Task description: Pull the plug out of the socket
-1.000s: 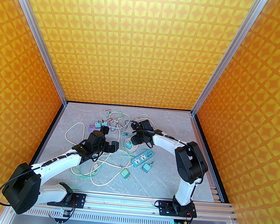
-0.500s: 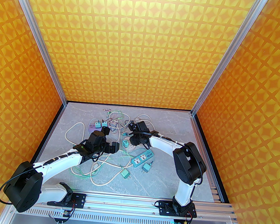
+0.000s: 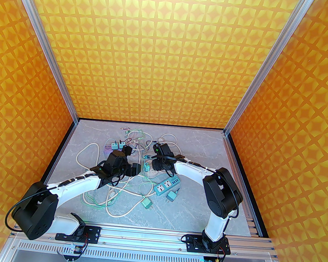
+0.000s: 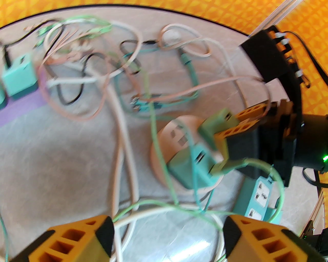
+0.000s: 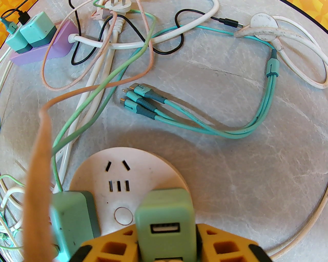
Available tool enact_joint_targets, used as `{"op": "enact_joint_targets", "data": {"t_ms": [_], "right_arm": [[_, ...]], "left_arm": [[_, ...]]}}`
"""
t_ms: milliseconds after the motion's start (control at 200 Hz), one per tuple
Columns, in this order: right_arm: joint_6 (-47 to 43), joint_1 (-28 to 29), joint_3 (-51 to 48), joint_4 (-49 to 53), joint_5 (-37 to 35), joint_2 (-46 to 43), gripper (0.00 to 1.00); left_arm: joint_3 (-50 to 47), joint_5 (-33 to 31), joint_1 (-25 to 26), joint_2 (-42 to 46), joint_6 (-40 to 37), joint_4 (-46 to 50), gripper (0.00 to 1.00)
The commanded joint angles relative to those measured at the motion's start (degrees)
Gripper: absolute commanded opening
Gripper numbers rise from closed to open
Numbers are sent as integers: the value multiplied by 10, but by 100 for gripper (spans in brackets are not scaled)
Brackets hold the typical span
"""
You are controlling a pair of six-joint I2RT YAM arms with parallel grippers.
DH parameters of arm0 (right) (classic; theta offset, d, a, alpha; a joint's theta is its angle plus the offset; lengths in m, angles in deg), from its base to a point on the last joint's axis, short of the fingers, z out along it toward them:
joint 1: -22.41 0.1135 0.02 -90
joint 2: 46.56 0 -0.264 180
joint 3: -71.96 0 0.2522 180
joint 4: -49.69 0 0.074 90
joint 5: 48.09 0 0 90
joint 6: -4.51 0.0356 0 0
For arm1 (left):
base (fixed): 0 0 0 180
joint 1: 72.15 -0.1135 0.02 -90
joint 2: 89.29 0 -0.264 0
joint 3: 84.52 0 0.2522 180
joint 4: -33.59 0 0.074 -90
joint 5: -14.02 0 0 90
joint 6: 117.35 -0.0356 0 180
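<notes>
A round white socket (image 5: 128,166) lies on the grey table, also visible in the top view (image 3: 155,173). My right gripper (image 5: 165,245) is shut on a pale green USB plug (image 5: 164,204) at the socket's near rim. From the left wrist view, that plug (image 4: 216,121) sits tilted in the right gripper's orange fingers (image 4: 252,111) just over the socket (image 4: 176,133); its prongs are hidden. A second teal plug (image 5: 71,217) stands on the socket with cables attached. My left gripper (image 4: 167,230) hangs open above loose cables, short of the socket.
A teal power strip (image 3: 167,186) and two loose teal plugs (image 3: 171,196) (image 3: 146,203) lie nearer the arms. A purple strip (image 5: 38,53) carrying two teal chargers sits at the far left. Tangled cables (image 5: 143,99) cover the middle of the table.
My left arm has reached forward and to the right, bringing its open gripper closer to the round socket. The right gripper shifted slightly and stays over the socket.
</notes>
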Motion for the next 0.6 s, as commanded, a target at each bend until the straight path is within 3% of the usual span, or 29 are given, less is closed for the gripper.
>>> {"op": "enact_joint_targets", "data": {"t_ms": [0, 260, 445, 595], "right_arm": [[14, 1, 6, 11, -15, -15, 36], [14, 1, 12, 19, -16, -7, 36], [11, -3, 11, 35, -64, -21, 34], [0, -26, -2, 41, -60, -41, 35]], "left_arm": [[14, 55, -1, -27, -39, -80, 69], [41, 91, 11, -91, -60, -139, 57], [76, 105, 11, -126, -52, -144, 61], [87, 128, 13, -141, -58, -164, 63]]}}
